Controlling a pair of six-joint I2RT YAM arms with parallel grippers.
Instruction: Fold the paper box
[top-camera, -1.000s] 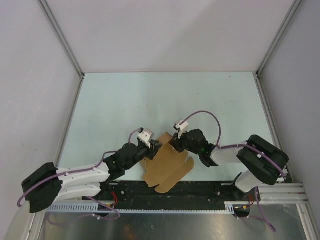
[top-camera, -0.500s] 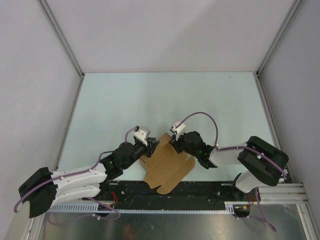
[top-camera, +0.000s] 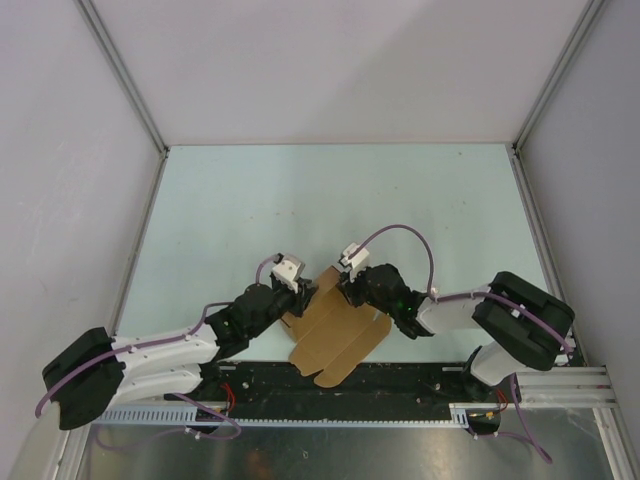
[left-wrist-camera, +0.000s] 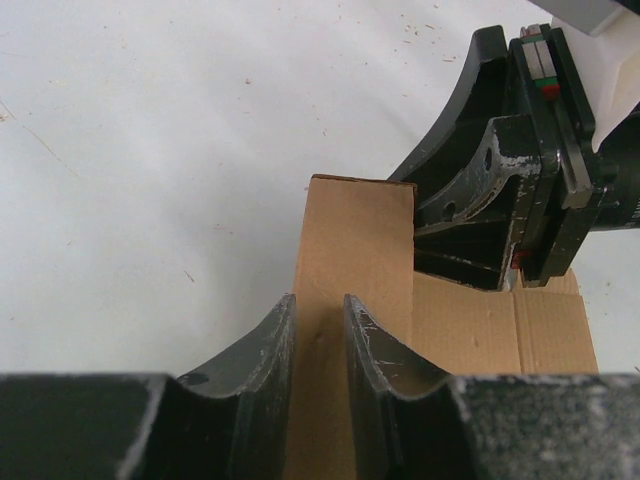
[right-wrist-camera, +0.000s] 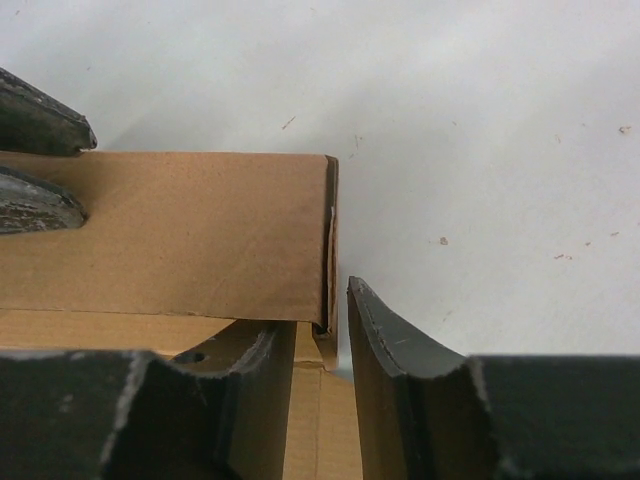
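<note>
The paper box (top-camera: 335, 335) is a brown cardboard sheet lying near the front edge, with one flap raised at its far end. My left gripper (top-camera: 304, 291) comes in from the left. In the left wrist view its jaws (left-wrist-camera: 320, 300) are closed to a narrow gap on the raised flap (left-wrist-camera: 360, 240). My right gripper (top-camera: 348, 289) faces it from the right. In the right wrist view it (right-wrist-camera: 322, 305) stands open around the flap's end corner (right-wrist-camera: 180, 230), with bare table showing beside the right finger. The left fingertips (right-wrist-camera: 40, 125) straddle the flap's top edge.
The pale table (top-camera: 330, 200) is enclosed by grey walls on three sides. A black base strip and metal rail (top-camera: 400, 380) run along the near edge, just under the box's rounded tabs. The two grippers are only a few centimetres apart.
The right jaws have opened off the flap's corner. The left gripper keeps the same narrow gap and has barely shifted. The box has not moved.
</note>
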